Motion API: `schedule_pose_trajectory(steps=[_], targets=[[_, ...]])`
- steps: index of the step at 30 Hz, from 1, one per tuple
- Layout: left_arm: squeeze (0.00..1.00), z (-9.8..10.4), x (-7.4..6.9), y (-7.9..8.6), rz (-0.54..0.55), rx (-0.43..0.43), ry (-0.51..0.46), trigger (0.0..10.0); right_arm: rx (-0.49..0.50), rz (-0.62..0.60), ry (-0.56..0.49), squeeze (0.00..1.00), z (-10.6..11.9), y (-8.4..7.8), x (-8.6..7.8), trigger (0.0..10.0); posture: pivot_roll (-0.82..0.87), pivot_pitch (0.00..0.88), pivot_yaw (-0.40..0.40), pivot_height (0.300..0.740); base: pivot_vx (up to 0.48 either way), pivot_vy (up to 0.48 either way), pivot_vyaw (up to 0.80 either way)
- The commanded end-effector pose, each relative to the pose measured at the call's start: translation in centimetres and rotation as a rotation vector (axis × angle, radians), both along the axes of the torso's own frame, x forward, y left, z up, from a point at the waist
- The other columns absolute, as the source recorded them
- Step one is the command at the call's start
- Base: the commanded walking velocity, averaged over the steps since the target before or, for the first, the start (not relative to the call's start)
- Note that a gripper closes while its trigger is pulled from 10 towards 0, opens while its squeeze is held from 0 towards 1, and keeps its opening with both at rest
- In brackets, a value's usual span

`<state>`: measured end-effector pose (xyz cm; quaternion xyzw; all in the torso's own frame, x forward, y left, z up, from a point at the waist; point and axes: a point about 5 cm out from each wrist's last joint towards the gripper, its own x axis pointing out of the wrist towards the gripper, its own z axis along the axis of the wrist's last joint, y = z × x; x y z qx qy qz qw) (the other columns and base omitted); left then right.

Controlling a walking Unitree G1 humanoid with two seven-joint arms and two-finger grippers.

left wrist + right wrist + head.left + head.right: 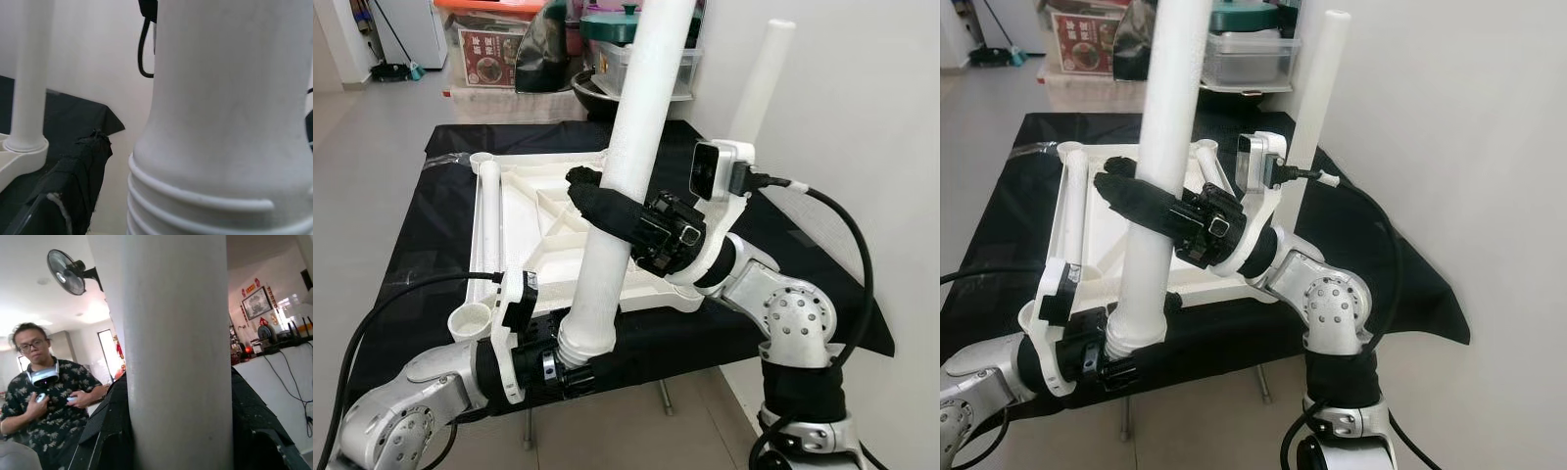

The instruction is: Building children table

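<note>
while the white table leg (626, 176) stands tilted above the near edge of the upturned white tabletop (524, 211), both grippers are clamped on it: the right gripper (597, 201) grasps it mid-shaft, the left gripper (570, 364) holds its ribbed lower end. the tabletop lies on a black-covered table (421, 245), with a second leg (759, 78) upright at its near right corner. a person (46, 406) stands behind, wearing a patterned shirt.

No legible text is showing. A red box (489, 54) beyond the table is carrying printed characters (too small to read). Red wall decorations (250, 288) beside a framed picture (257, 303) are likewise showing nothing readable.
</note>
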<state>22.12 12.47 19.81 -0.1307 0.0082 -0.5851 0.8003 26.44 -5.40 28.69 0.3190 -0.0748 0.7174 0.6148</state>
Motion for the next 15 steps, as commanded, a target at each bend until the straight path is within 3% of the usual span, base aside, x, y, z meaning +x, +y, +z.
schedule_pose_trajectory(steps=[1,8,9,10,11,13,15], targets=[[0.00,0.79,-0.23,-2.22,-0.093,0.003,-0.025,10.0,0.002,0.308,-0.011,0.00,0.05,4.18,-3.33,10.0,0.11,0.000,-0.096,0.740,0.000,0.000,0.00],[0.00,0.91,-0.24,-2.34,-0.115,-0.009,-0.012,10.0,-0.001,0.317,-0.004,0.00,-0.04,4.29,-3.53,10.0,0.11,0.000,-0.096,0.740,0.000,0.000,0.00],[0.00,0.89,-0.23,-2.42,-0.119,-0.018,-0.005,9.4,0.005,0.315,0.000,0.00,0.02,4.29,-3.52,10.0,0.11,0.000,-0.091,0.740,0.000,0.000,0.00],[0.00,0.89,-0.23,-2.47,-0.122,-0.023,-0.001,9.4,0.008,0.314,0.003,0.00,0.06,4.29,-3.51,10.0,0.11,0.000,-0.091,0.740,0.000,0.000,0.00],[0.00,0.89,-0.29,-2.55,-0.127,-0.028,0.002,3.8,0.009,0.311,0.005,0.00,0.07,4.29,-3.50,10.0,0.10,0.000,-0.091,0.740,0.000,0.000,0.00],[0.00,0.91,-0.36,-2.62,-0.136,-0.041,0.008,0.0,0.008,0.304,0.008,0.00,0.05,4.31,-3.43,10.0,0.10,0.000,-0.091,0.740,0.000,0.000,0.00],[0.00,0.90,-0.41,-2.59,-0.143,-0.053,0.013,0.0,0.005,0.295,0.013,0.00,-0.01,4.34,-3.29,10.0,0.11,0.000,-0.092,0.740,0.000,0.000,0.00]])
